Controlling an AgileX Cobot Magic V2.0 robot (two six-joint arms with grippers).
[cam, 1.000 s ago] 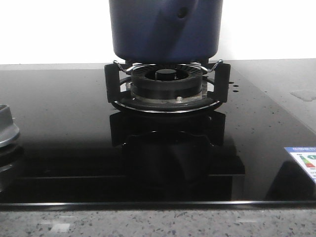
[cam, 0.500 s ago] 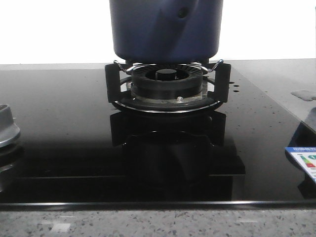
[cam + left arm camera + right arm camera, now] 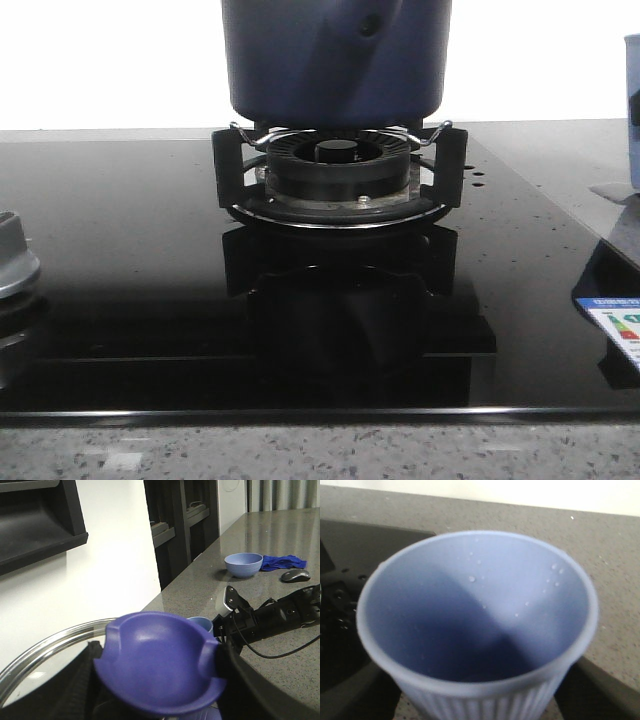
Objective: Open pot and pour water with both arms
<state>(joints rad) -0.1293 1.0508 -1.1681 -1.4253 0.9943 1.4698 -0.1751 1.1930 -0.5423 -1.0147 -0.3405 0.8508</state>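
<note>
The dark navy pot (image 3: 335, 60) stands on the burner grate (image 3: 340, 175) at the middle back of the front view; its top is cut off. In the left wrist view my left gripper (image 3: 160, 680) is shut on the purple-blue knob (image 3: 160, 655) of a glass lid with a steel rim (image 3: 45, 642). My right gripper (image 3: 477, 700) is shut on a pale blue ribbed cup (image 3: 475, 615) with droplets on its inner wall. The cup's edge shows at the far right of the front view (image 3: 633, 110) and behind the knob in the left wrist view (image 3: 202, 625).
The black glass hob (image 3: 150, 280) has a grey knob (image 3: 12, 260) at its left edge and a label (image 3: 615, 325) at its right. A stone counter (image 3: 280, 645) carries a blue bowl (image 3: 243, 564), a blue cloth (image 3: 282, 561) and a mouse (image 3: 296, 575).
The pale blue cup has come into the front view at the right edge, and its dark reflection on the hob has grown. The pot has not moved.
</note>
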